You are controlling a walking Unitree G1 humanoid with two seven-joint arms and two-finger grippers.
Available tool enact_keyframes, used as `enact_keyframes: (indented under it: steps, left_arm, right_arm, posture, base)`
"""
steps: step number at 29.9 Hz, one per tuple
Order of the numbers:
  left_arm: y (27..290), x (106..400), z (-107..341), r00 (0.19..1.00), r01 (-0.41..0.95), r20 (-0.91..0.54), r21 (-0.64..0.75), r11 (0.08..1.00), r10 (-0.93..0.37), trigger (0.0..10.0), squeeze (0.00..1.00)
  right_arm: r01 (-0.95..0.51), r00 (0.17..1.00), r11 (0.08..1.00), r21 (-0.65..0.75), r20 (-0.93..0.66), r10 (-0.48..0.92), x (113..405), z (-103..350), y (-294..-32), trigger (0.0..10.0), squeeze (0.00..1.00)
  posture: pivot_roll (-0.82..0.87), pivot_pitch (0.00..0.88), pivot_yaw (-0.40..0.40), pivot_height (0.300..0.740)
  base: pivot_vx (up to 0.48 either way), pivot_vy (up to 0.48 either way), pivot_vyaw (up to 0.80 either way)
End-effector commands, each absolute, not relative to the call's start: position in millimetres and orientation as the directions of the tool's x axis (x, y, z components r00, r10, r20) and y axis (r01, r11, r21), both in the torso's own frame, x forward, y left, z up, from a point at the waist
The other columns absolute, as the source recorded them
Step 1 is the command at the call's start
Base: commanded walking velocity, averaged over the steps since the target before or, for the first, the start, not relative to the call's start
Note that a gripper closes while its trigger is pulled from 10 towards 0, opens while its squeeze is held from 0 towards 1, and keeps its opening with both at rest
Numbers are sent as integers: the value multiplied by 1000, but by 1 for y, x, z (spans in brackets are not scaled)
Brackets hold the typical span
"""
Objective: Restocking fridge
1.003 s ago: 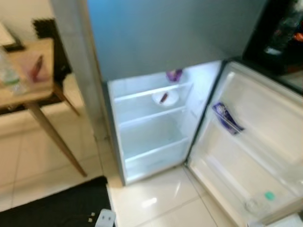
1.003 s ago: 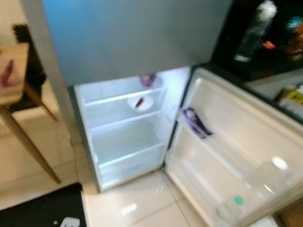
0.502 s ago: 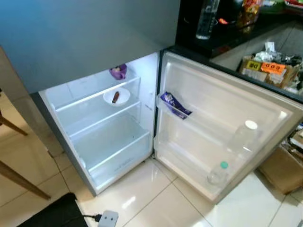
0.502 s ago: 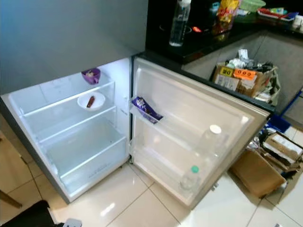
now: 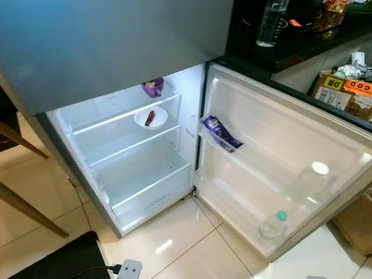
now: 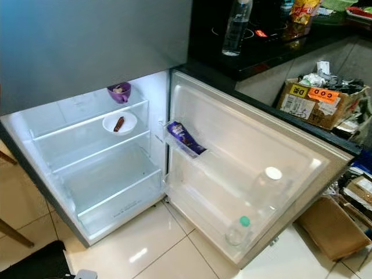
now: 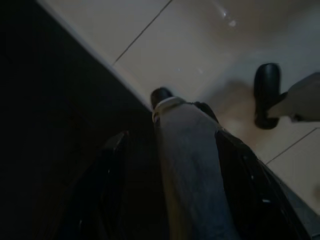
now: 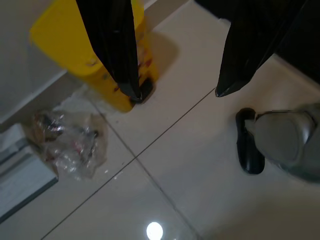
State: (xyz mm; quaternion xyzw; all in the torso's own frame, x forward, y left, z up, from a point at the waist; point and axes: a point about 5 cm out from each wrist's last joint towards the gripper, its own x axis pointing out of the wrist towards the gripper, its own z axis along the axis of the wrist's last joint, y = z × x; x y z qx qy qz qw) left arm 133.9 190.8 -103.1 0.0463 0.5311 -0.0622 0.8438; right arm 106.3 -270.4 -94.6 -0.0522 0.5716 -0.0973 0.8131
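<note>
I see the grey two-door fridge with its lower compartment open and lit, and I place everything else against it. Its white lower door swings wide to the fridge's right, over the pale tiled floor. Behind that door runs a dark desk carrying a clear plastic water bottle, and a brown cardboard box with yellow and orange labels sits below the desk's edge, beyond the door.

Inside the fridge, the glass shelves are mostly bare. A purple cup stands at the back of the top shelf, and just below it a small white bowl holding a brown stick-shaped item rests on the second shelf. In the door's upper rack a purple snack packet lies tilted. The door's upper rack also holds a clear bottle with a white cap and, nearer the fridge's front corner, the bottom rack holds a smaller clear bottle with a green cap.

A white power strip lies on the floor in front of the fridge, beside a black mat.

My right pincer hangs over the tiles near a yellow bin, fingers spread apart and holding nothing. My left pincer hangs over the floor, fingers spread apart and holding nothing.
</note>
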Motion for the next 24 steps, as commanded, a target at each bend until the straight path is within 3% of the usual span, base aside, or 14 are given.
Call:
enact_keyframes:
  steps: [1, 9, 24]
  left_arm:
    - [191, 119, -108, 374, 153, -926, -2, 988, -60, 10000, 0]
    - [190, 118, -108, 374, 151, -925, -5, 989, -62, 10000, 0]
    - [194, 118, -109, 372, 124, -928, 27, 992, -21, 10000, 0]
  right_arm:
    - [100, 324, 976, -193, -921, -215, 106, -96, -268, 10000, 0]
    - [98, 325, 976, -194, -921, -215, 107, -96, -267, 10000, 0]
    - [109, 327, 974, -198, -918, -223, 108, -95, -269, 10000, 0]
  posture:
    - [-71, 40, -41, 740]
    - [-70, 38, -42, 740]
    - [-69, 38, -41, 740]
  base:
    - [0, -472, 0]
    - [0, -472, 0]
    - [0, 0, 0]
